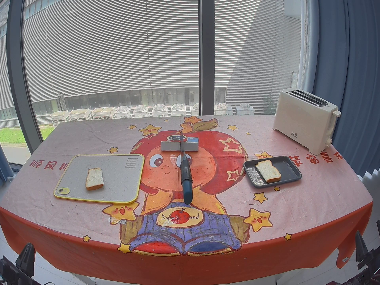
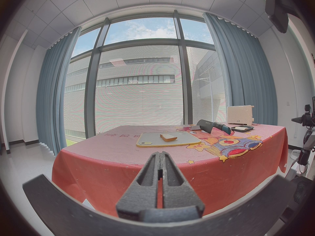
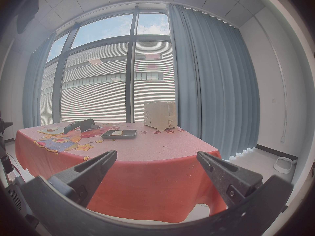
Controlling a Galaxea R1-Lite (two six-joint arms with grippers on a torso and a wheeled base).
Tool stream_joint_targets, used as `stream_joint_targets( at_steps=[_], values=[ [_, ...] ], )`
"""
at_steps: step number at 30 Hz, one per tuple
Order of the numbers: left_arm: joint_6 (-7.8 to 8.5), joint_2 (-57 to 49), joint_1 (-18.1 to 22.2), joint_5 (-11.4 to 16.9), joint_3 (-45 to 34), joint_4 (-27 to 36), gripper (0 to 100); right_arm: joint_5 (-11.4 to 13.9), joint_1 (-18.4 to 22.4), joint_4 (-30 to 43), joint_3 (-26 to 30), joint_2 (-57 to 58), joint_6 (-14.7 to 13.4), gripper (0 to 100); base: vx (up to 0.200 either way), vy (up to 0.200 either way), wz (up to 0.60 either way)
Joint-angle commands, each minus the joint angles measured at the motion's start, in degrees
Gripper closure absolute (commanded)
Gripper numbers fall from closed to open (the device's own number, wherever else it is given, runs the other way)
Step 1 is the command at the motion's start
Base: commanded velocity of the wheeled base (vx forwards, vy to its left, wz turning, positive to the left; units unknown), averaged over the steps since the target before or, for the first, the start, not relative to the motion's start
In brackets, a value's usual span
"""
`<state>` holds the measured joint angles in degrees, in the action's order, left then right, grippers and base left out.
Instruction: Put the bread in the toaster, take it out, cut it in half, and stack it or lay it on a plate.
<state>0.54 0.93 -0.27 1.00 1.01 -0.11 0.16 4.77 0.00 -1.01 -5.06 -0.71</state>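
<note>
One half slice of bread (image 1: 94,178) lies on the grey cutting board (image 1: 114,187) with a yellow rim, at the table's left. Another half slice (image 1: 268,171) lies on the dark rectangular plate (image 1: 291,169) at the right. The white toaster (image 1: 305,118) stands at the back right, its slots showing nothing inside. A knife (image 1: 185,171) with a dark blue handle rests in a holder block (image 1: 179,144) at the table's centre. My left gripper (image 2: 159,163) is shut and held low, off the table's near left side. My right gripper (image 3: 157,159) is open, low off the table's right side.
A pink cartoon-printed cloth (image 1: 221,226) covers the rectangular table and hangs over its front edge. Large windows and blue curtains (image 1: 348,60) stand right behind the table. A small white dish (image 3: 283,164) sits on the floor by the right wall.
</note>
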Motion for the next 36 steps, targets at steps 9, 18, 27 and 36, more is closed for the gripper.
stream_joint_targets(
  at_steps=[9, 18, 27, 36],
  values=[
    [0.08, -0.93, 0.0, -0.03, -1.01, -0.15, 0, 0.02, -0.02, 0.0, 0.92, -0.21, 0.0, 0, 0.0, 0.0, 0.0],
    [-0.18, -0.93, 0.0, -0.03, -1.01, -0.24, 0, 0.02, -0.02, 0.0, 0.92, -0.13, 0.0, 0, 0.0, 0.0, 0.0],
    [-0.01, -0.93, 0.0, -0.12, -1.01, -0.42, 0, 0.02, -0.02, 0.0, 0.92, -0.13, 0.0, 0, 0.0, 0.0, 0.0],
    [0.34, -0.93, 0.0, -0.21, -1.01, -9.56, 0, 0.02, -0.02, 0.0, 0.92, -0.13, 0.0, 0, 0.0, 0.0, 0.0]
  ],
)
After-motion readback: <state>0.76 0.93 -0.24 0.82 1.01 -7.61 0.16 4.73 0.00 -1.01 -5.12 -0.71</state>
